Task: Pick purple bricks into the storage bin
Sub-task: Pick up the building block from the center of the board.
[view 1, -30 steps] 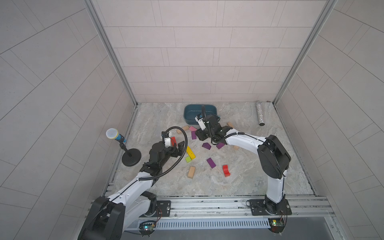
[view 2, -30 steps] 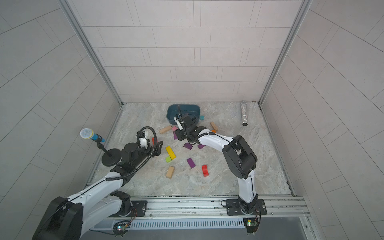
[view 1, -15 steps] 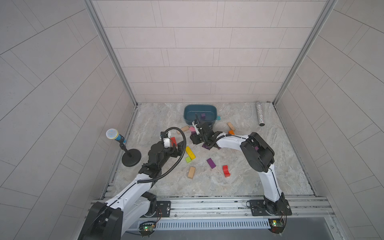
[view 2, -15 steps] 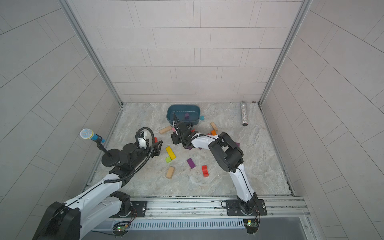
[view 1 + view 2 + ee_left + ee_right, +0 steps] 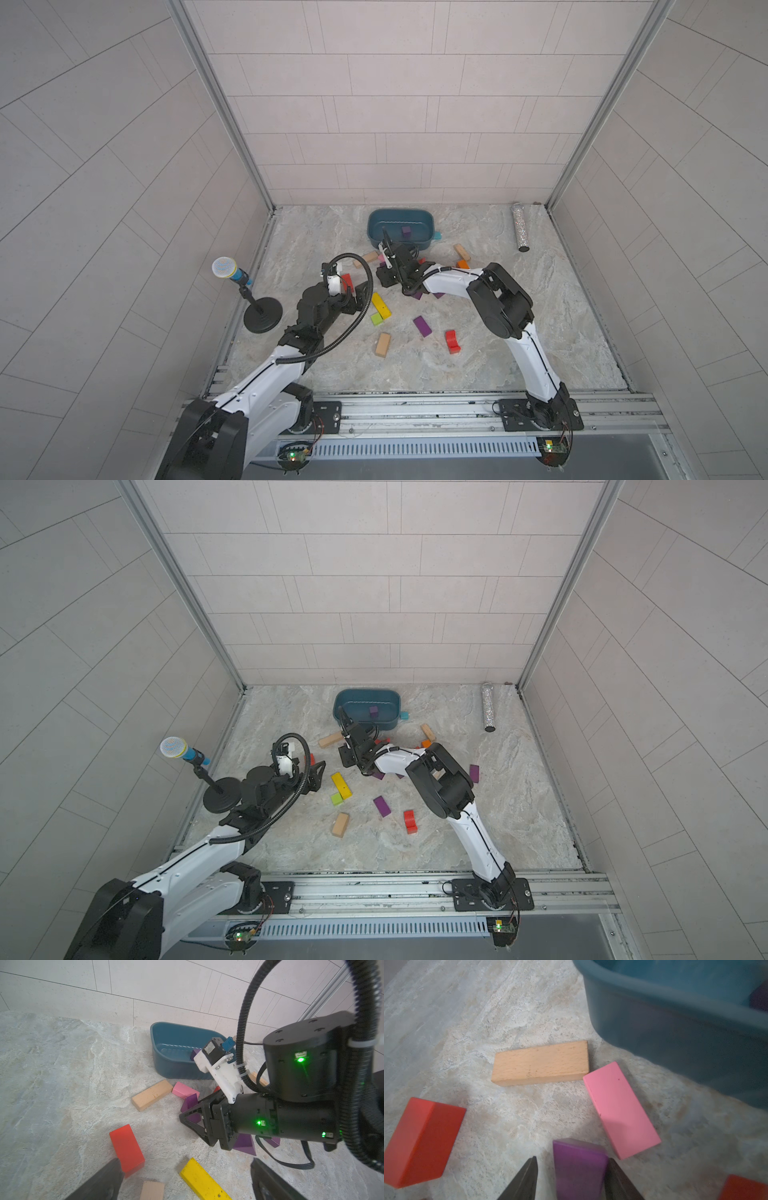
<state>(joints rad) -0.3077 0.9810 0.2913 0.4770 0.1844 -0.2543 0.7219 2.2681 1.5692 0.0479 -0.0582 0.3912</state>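
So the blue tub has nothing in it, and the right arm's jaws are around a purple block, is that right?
Not quite. The storage bin is not empty: one purple brick lies inside it, as both top views show. The rest stands: the right arm's jaws are around a second purple brick, seen in the right wrist view.

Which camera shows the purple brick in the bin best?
Both top views: the purple brick lies unobstructed in the storage bin. Left wrist shows a corner behind the right arm; right wrist, a blurred edge.

Left fingers (image 5: pixel 99 1182) spread wide, right arm (image 5: pixel 449 282) outstretched – right fingers (image 5: pixel 525 1184) half-apart
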